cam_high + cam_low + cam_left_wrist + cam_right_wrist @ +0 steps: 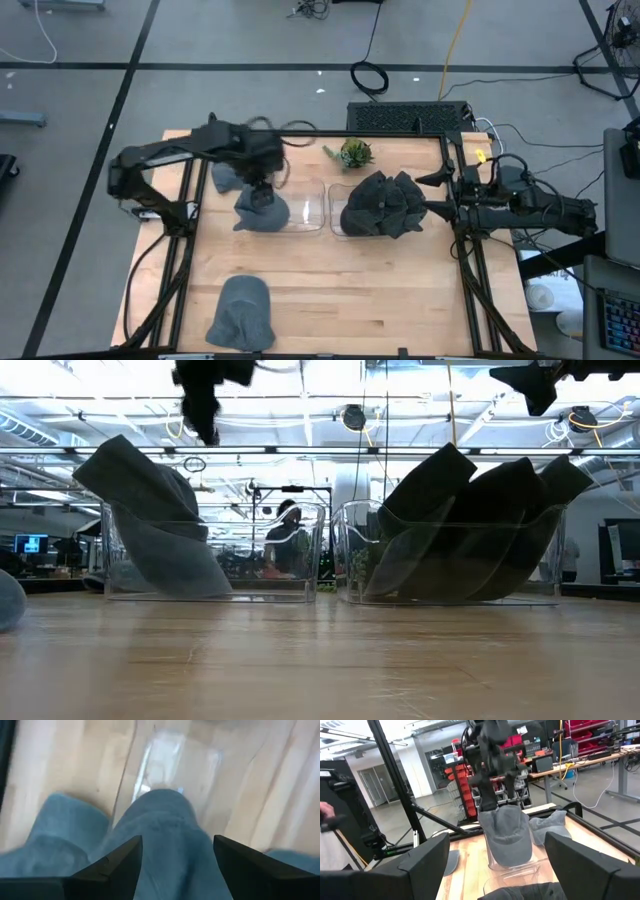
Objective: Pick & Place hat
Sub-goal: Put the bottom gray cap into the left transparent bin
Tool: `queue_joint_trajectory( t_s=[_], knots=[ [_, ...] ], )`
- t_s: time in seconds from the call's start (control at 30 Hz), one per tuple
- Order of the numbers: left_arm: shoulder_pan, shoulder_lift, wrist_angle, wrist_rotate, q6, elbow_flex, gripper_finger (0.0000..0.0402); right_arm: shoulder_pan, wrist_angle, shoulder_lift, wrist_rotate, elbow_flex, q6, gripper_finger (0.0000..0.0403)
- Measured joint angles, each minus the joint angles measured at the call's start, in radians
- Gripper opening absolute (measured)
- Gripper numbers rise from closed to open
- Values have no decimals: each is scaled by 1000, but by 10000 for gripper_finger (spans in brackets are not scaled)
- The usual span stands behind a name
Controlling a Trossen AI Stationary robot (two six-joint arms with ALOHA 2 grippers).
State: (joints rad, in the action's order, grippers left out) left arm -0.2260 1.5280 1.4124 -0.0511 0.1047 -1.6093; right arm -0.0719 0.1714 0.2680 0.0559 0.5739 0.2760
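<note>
A grey hat (262, 210) lies in the left end of a clear bin (308, 208). It leans on the bin's end wall and its upper part sticks up over the rim (130, 465). My left gripper (262, 187) is open just above the hat, with the hat showing below and between its fingers (165, 825). In the low view the left gripper (207, 420) hangs clear above the hat. My right gripper (433, 195) is open and empty at the table's right, beside a second clear bin (340, 225) holding several dark hats (385, 203).
Another grey hat (225, 178) lies on the table behind the left bin. A third grey hat (243, 312) lies near the front left corner. A small green plant (352, 152) stands at the far edge. Black frame rails run along both table sides.
</note>
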Motion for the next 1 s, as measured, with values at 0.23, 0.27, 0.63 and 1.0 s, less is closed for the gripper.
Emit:
queue_joint_trajectory(
  t_s=[0.23, 0.27, 0.63, 1.0],
  knots=[
    [28, -182, 1, 19, 281, -2, 255, 0, -84, 45, -1, 0, 0, 318],
    [32, -198, 5, 17, 309, -2, 255, 0, -100, 48, -1, 0, -1, 318],
    [82, -297, 20, -178, 542, -2, 255, 0, -209, 56, -2, 0, 71, 318],
    [249, -309, 122, -375, 618, -2, 255, 0, -210, 56, -1, 0, 79, 318]
  ],
)
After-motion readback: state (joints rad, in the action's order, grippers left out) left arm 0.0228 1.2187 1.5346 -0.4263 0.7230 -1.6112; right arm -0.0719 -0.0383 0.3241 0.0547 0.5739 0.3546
